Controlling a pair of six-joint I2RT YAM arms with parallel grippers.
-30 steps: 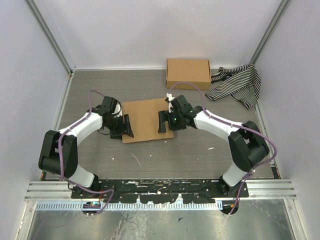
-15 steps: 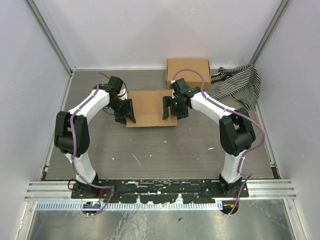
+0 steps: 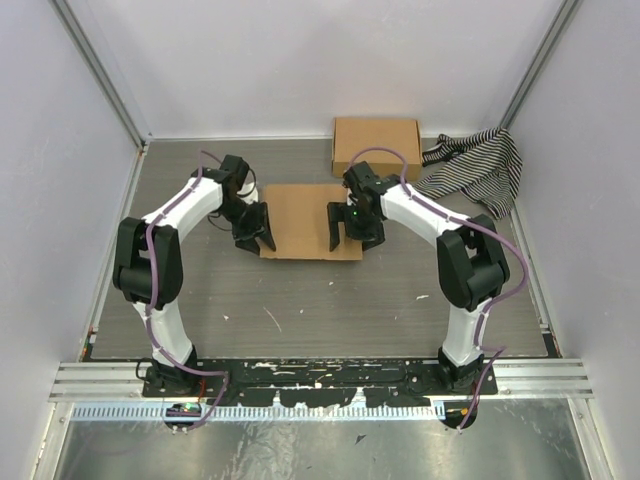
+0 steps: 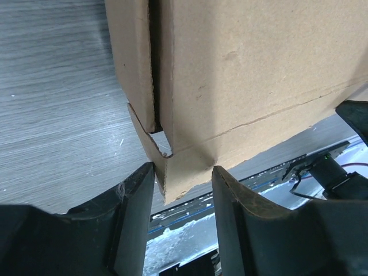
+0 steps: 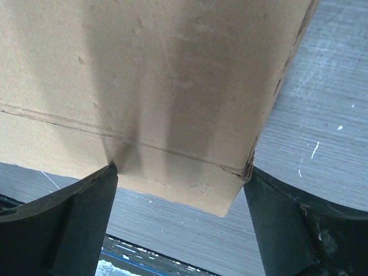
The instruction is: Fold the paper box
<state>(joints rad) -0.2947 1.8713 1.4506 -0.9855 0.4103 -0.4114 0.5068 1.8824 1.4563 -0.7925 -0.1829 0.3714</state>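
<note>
no readable text or labels

The paper box (image 3: 305, 220) is showing plain brown cardboard. At 1 o'clock from it, a second box (image 3: 376, 147) is showing the same brown. At 2 o'clock, a cloth (image 3: 475, 170) is displaying black-and-white stripes. The table (image 3: 330, 300) is showing grey wood grain with white flecks. The left arm (image 3: 180, 215) and right arm (image 3: 420, 215) are showing white with black joints and carrying purple cables (image 3: 375, 150). The left gripper (image 4: 183, 172) and right gripper (image 5: 181, 172) are showing black.

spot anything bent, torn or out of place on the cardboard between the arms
One thing: at the paper box corner seen from the left wrist, a side flap stands apart along a dark slit and a small tab juts out, not flush. Otherwise nothing stands out.
</note>
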